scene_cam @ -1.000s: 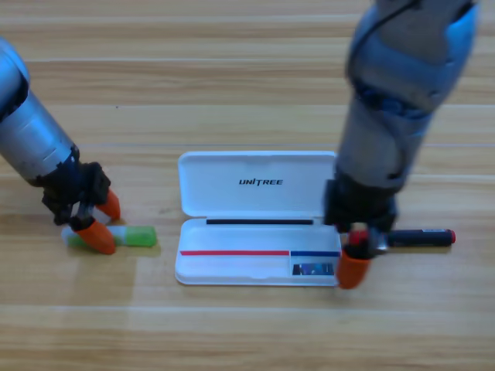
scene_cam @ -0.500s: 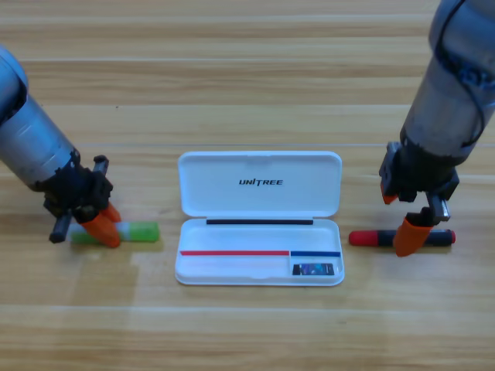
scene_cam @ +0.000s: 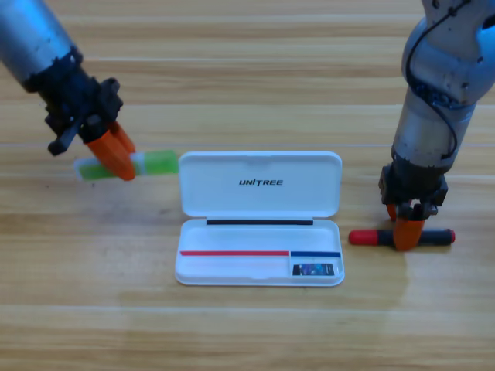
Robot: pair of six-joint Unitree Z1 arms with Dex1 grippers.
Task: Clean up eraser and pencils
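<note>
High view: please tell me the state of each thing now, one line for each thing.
white case: open on the table, lid flat behind the tray.
eraser: inside the tray, right end.
green pencil: held up by the left gripper, left of the lid.
black pencil: flat on the table, right of the case; right gripper is down on its middle.

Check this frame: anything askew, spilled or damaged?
Nothing damaged or spilled. The case lies open and square, the eraser in its lower right corner. The left gripper holds the green pencil left of the lid. The right gripper is down over the black pencil on the table.
</note>
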